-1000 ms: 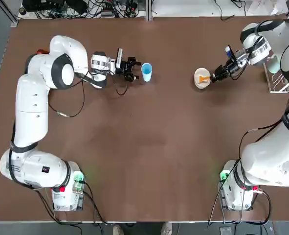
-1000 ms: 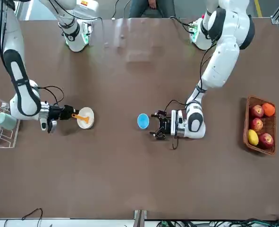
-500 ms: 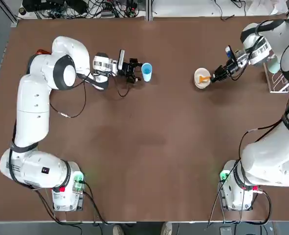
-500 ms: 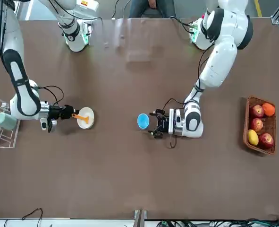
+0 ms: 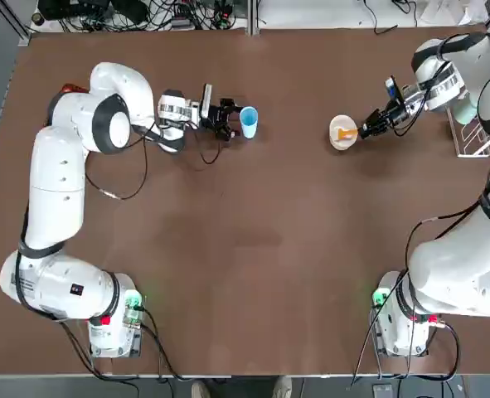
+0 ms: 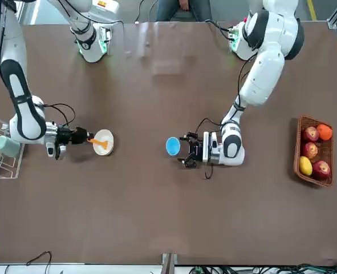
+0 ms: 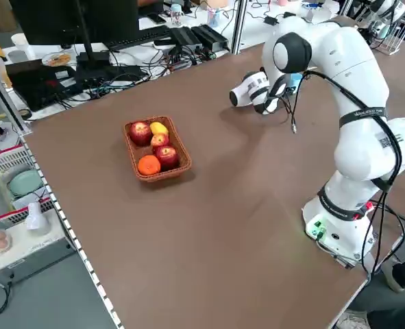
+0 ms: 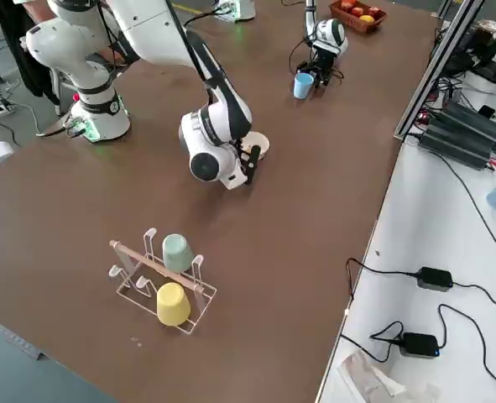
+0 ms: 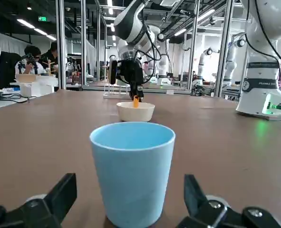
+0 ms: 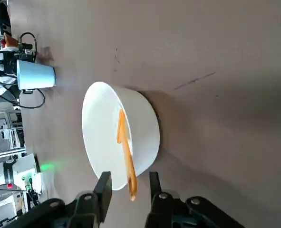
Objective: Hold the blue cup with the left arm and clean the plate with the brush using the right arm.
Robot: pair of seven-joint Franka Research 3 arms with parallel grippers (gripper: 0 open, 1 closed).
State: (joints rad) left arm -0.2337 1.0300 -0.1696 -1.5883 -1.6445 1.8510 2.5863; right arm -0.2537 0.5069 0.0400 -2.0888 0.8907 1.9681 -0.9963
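left end effector [image 9: 130, 199]: fingers wide apart, nothing held; the blue cup [image 9: 133, 175] stands upright on the table [image 5: 228, 249] directly ahead, between the finger lines, near the tips. right end effector [image 10: 130, 178]: fingers parted, no grip on the brush [image 10: 126, 154]. the brush leans in the plate [image 10: 116, 128], its handle running out over the rim towards the right fingers, roughly along their reach. judged next: the left advances straight onto the cup, the right closes across the handle.
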